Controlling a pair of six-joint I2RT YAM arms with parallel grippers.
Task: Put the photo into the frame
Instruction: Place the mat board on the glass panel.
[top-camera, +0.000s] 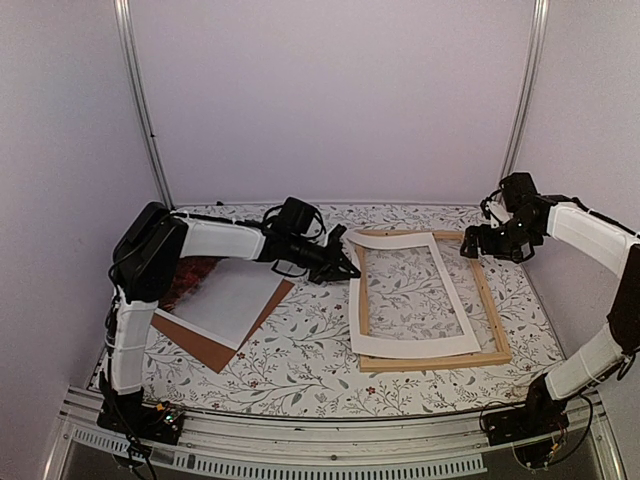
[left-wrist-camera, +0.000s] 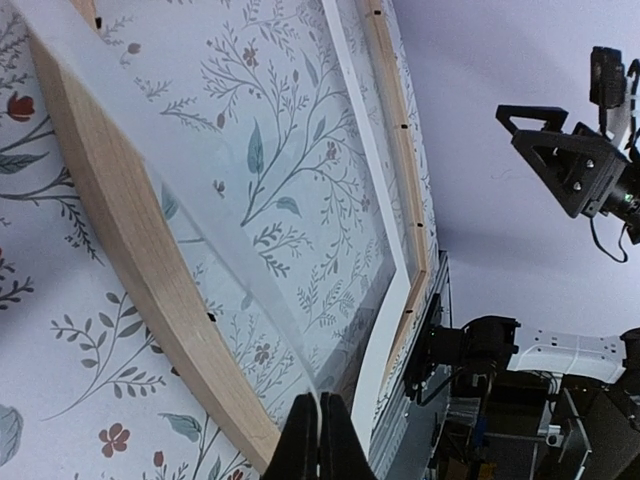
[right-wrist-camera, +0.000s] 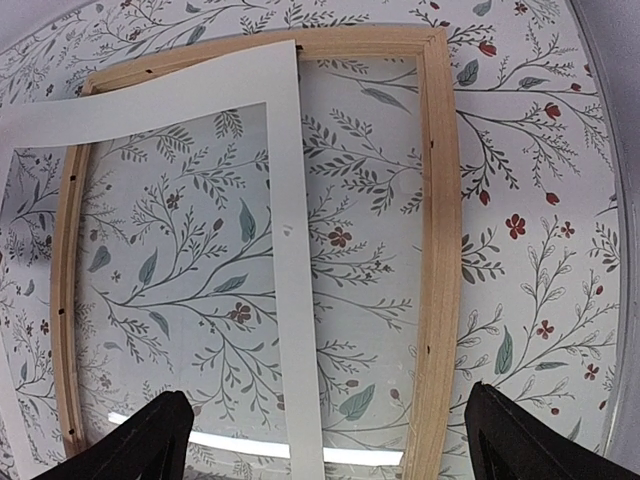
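Left pincer (top-camera: 345, 268) pinched shut on the white mat's (top-camera: 415, 347) edge over the frame (top-camera: 490, 310) | right pincer (top-camera: 478, 245) gaped wide, empty, above the frame's far corner | photo (top-camera: 235, 300) lay left of the frame on the brown board (top-camera: 205, 345), long axis slanting away | we judged the left arm nearer

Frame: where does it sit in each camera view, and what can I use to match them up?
Top external: the frame lies flat, right of centre.
Left wrist: the frame fills the left and middle, its near strip curving down to the bottom edge.
Right wrist: the frame fills most of the picture, seen from above.
Shared landmark: the white mat lying askew over it.
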